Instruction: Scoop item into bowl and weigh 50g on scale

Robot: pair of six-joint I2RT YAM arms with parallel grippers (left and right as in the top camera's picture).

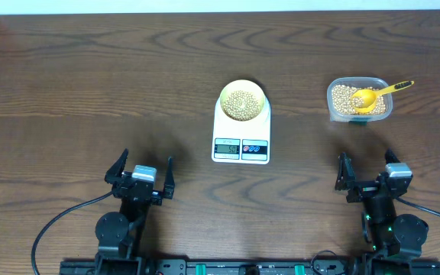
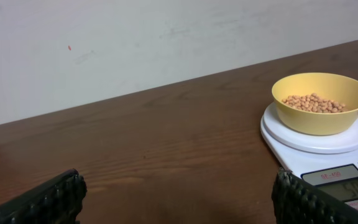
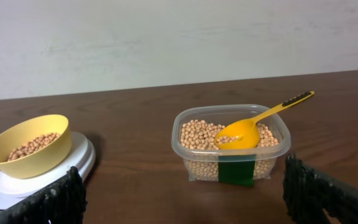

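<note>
Overhead: beans [image 1: 241,105] sit in the bowl [image 1: 243,83] on the scale [image 1: 228,131], scoop [image 1: 367,98] parked in the tub [image 1: 331,98], my left pincer [image 1: 147,159] and right pincer [image 1: 366,160] spread, empty. Display [image 1: 227,147] seemingly reads 50: done, I judge.

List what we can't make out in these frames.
- Scale display digits: too small overhead; near the bottom-right edge in left wrist view.
- Scale front: off the lower-left edge in right wrist view.
- Green label on tub: right wrist, no legible text.
</note>
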